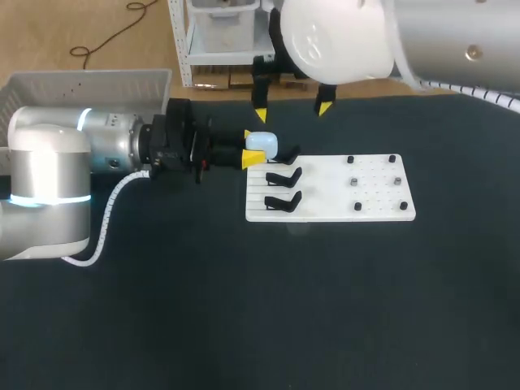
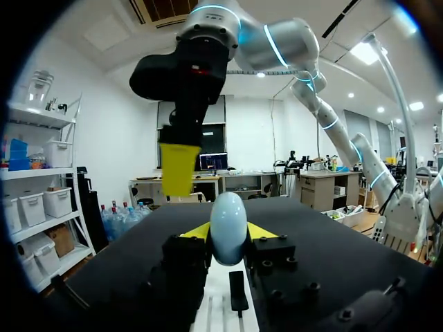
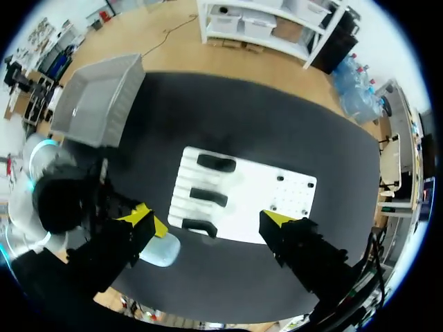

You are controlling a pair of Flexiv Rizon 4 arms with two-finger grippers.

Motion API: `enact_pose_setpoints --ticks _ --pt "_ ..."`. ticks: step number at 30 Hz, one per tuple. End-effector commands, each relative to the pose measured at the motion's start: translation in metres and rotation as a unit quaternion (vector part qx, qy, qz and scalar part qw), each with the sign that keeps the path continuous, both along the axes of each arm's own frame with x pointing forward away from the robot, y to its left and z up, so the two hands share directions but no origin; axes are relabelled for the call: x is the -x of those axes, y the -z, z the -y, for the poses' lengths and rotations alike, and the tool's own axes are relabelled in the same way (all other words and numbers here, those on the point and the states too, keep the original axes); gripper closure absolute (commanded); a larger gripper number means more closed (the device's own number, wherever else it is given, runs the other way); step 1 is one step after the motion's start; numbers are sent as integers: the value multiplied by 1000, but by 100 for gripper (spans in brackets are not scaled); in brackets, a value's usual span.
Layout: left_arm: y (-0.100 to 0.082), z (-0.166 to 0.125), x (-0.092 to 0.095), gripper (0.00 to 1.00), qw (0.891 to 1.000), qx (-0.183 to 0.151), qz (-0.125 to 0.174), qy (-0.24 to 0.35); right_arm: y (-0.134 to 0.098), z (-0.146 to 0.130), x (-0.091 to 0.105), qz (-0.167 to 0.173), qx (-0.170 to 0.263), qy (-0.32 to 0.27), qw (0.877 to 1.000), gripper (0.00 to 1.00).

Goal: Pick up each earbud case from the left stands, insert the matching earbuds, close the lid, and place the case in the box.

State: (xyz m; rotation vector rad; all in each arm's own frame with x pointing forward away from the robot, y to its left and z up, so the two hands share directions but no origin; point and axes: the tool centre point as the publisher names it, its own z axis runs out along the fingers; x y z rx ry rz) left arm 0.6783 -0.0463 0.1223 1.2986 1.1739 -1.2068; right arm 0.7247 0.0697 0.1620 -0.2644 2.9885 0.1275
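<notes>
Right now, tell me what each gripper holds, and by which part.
The left gripper holds the pale blue earbud case, clamped across two opposite sides. The right gripper is open and holds nothing.

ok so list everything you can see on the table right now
table: one, black, under everything
white board: one, white, middle of the table
stands: three, black, in a row on the white board's left part, all empty
small pieces: six, dark, on the white board's right half; too small to identify
earbud case: one, pale blue, held at the white board's far left corner
box: one, light grey, far left of the table
left gripper: yellow tips, shut on the earbud case
right gripper: yellow tips, open, above the table's far edge
</notes>
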Motion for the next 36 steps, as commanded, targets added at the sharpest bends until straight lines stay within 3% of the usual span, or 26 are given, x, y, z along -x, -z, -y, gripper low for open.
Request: enact_pose_setpoints --ticks 1,5,8,15,26,36 --pt "0 0 0 100 1000 0 0 0 -20 16 25 74 -18 14 997 0" --pt "0 0 0 100 1000 0 0 0 -47 25 40 105 -28 -9 994 0" --pt "-5 -1 0 100 1000 -2 -2 -5 -65 31 58 109 -36 -41 993 0" --pt "-21 -5 3 100 999 -13 -11 -30 -78 52 88 111 -54 -86 989 0" --pt "-73 -28 8 100 993 -27 -37 -113 -78 52 88 111 -54 -86 989 0" --pt "-130 -91 -3 100 974 -31 -12 -224 -78 52 88 111 -54 -86 989 0"
